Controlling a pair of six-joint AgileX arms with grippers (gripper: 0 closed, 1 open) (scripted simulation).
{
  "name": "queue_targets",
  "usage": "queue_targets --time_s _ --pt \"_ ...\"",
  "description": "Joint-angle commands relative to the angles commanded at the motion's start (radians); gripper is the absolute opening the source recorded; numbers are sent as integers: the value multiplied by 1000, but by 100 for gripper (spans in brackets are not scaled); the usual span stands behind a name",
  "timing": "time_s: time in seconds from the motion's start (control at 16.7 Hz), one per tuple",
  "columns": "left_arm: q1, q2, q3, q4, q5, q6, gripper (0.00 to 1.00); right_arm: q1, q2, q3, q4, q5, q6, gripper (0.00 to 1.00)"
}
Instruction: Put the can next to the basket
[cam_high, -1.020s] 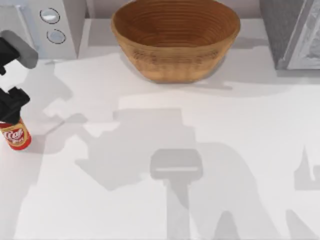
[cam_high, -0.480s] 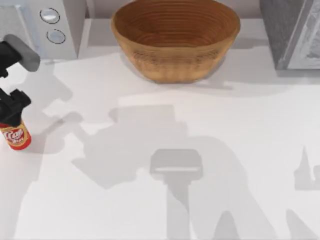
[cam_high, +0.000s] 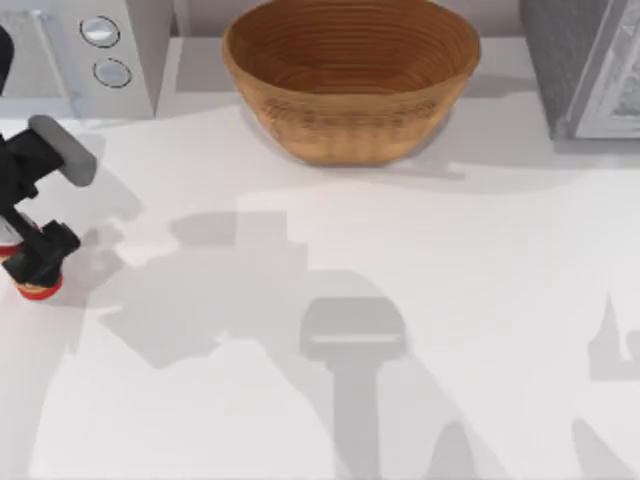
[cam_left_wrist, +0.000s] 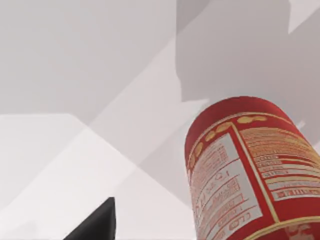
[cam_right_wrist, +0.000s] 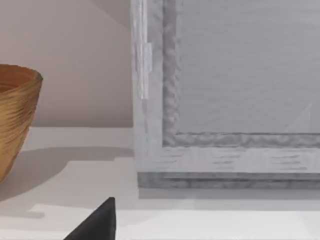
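The can (cam_high: 38, 291) stands at the table's far left edge; its red base shows under my left gripper (cam_high: 40, 262), which has come down over it. Close up in the left wrist view, the can (cam_left_wrist: 250, 170) is a red cylinder with a printed label panel. One dark fingertip (cam_left_wrist: 97, 225) stands apart from it with bare table between, so the gripper is open around the can. The basket (cam_high: 350, 80), large and woven tan-brown, sits at the back centre, far from the can. The right wrist view shows the basket's edge (cam_right_wrist: 15, 115) and one fingertip (cam_right_wrist: 97, 225) of my parked right gripper.
A white appliance with two round knobs (cam_high: 100, 50) stands at the back left, just behind my left arm. A grey box-like appliance (cam_high: 585, 65) fills the back right corner and looms close in the right wrist view (cam_right_wrist: 225, 100). Arm shadows fall across the white table (cam_high: 400, 250).
My left gripper has dropped down over the can, hiding its label and top. The can itself has stayed where it was.
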Motion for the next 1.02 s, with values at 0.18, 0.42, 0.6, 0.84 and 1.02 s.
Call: queue_targets --time_s 0.18,0.42,0.6,0.84,1.02 --pt "0 0 0 0 0 0 100 0 0 0 0 0 0 100" --pt "0 0 0 0 0 0 70 0 0 0 0 0 0 100" --pt "0 0 0 0 0 0 47 0 0 0 0 0 0 100" --pt "0 0 0 0 0 0 17 0 0 0 0 0 0 100" --pt "0 0 0 0 0 0 0 0 0 0 0 0 0 100"
